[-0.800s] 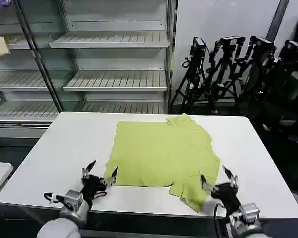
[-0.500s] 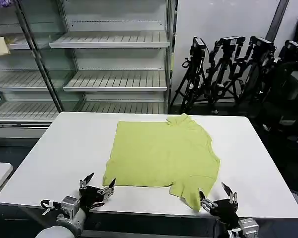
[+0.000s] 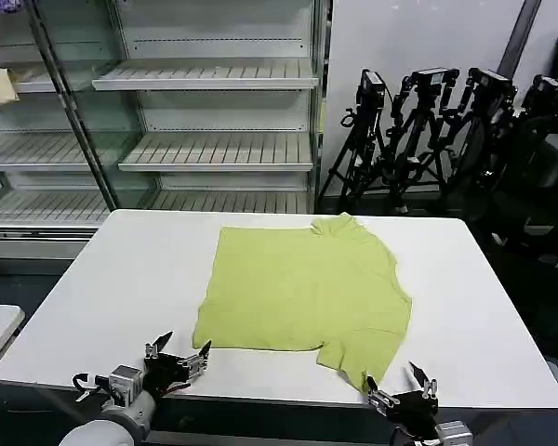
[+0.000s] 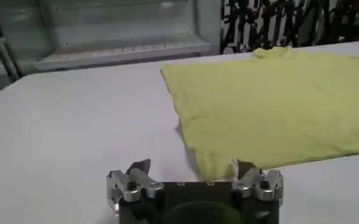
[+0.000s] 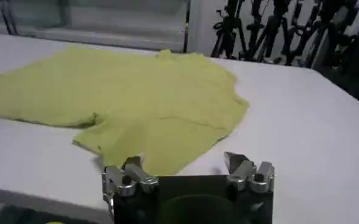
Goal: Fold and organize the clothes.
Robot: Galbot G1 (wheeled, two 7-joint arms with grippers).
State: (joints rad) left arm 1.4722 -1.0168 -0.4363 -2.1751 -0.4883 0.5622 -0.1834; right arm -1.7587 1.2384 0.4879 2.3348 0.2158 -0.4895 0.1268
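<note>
The left gripper [image 3: 177, 353] hung at the near edge of the white table [image 3: 130, 279], just short of the T-shirt's near left corner. Its two fingers stood spread apart with nothing between them, and in the left wrist view the same gripper [image 4: 194, 173] showed its fingertips [image 4: 141, 165] parted over bare tabletop, the shirt's corner lying just beyond them without touching. The right gripper [image 3: 397, 383] sat low at the table's near edge, beside the shirt's drooping near right sleeve. Its fingers were likewise splayed and empty; from the right wrist view the gripper [image 5: 185, 164] pointed toward the sleeve, with one fingertip [image 5: 132, 163] close to the fabric's edge, though contact could not be made out.

The lime T-shirt [image 3: 302, 293] lay spread on the middle of the table, farther from the left edge than from the right. Its body was mostly flat and smooth, a rough rectangle with the left side straight. The far sleeve [image 3: 333, 225] bunched slightly at the far edge. The right side was rumpled, and the near right sleeve [image 3: 358, 358] reached almost to the table's near edge in a loose, creased flap.
</note>
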